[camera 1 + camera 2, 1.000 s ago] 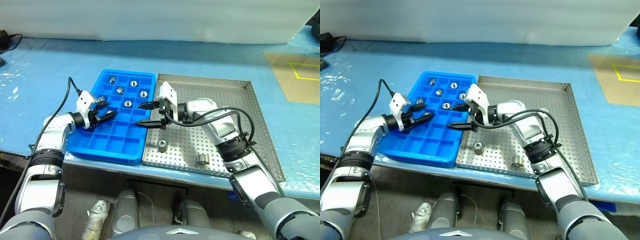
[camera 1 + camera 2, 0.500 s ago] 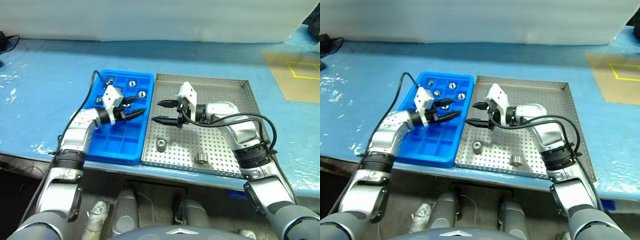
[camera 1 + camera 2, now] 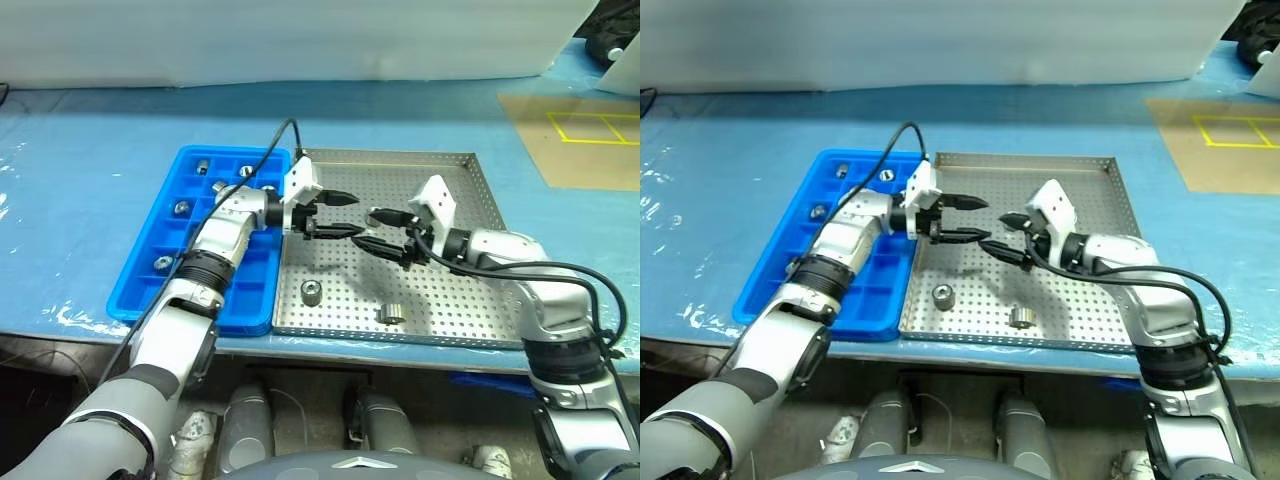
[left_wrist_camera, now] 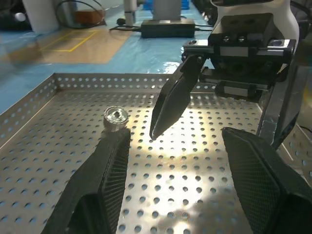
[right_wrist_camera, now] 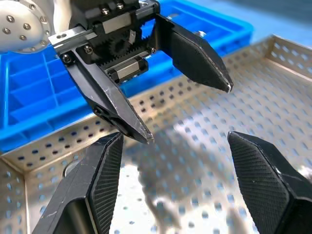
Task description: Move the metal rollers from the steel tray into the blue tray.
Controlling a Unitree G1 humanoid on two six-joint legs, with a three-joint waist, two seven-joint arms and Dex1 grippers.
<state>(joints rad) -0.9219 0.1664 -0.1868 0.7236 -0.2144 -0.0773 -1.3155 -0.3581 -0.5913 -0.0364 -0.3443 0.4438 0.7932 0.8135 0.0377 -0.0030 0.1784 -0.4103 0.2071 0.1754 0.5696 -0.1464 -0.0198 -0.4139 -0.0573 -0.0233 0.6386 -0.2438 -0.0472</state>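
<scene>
Hovering both grippers empty over the steel tray [image 3: 480,180], tips facing: left gripper [image 3: 338,214] parted, right gripper [image 3: 382,230] wide. Two metal rollers [image 3: 312,292] lie near the tray's front edge; others already sit in the blue tray [image 3: 150,230]. Next I'd lower one onto a roller.

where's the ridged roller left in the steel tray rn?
Left eye view: the ridged silver metal roller lies near the front rim of the perforated steel tray, to the right of the smooth silver roller and below the right claw.
</scene>
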